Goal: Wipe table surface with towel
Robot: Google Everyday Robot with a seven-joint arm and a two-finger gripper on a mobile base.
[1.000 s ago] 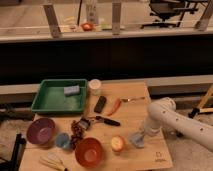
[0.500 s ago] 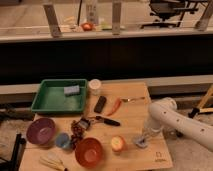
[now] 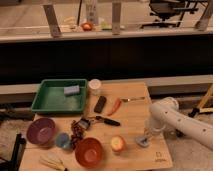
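Note:
The wooden table [image 3: 135, 112] fills the middle of the camera view. My white arm [image 3: 175, 120] reaches in from the right and bends down to the table's front right part. My gripper [image 3: 144, 140] is low at the table surface, just right of an apple [image 3: 117, 144]. A small grey shape sits right at the gripper's tip on the wood; I cannot tell whether it is the towel or part of the gripper. A grey-blue folded pad [image 3: 71, 90] lies in the green tray [image 3: 50, 102] at the back left.
On the table are a white cup [image 3: 94, 86], a black remote [image 3: 100, 104], a red tool [image 3: 116, 105], a black-handled tool [image 3: 105, 120], a purple bowl [image 3: 41, 131], a red bowl [image 3: 89, 151], a blue cup [image 3: 62, 141] and bananas [image 3: 52, 161]. A dark counter wall runs behind the table.

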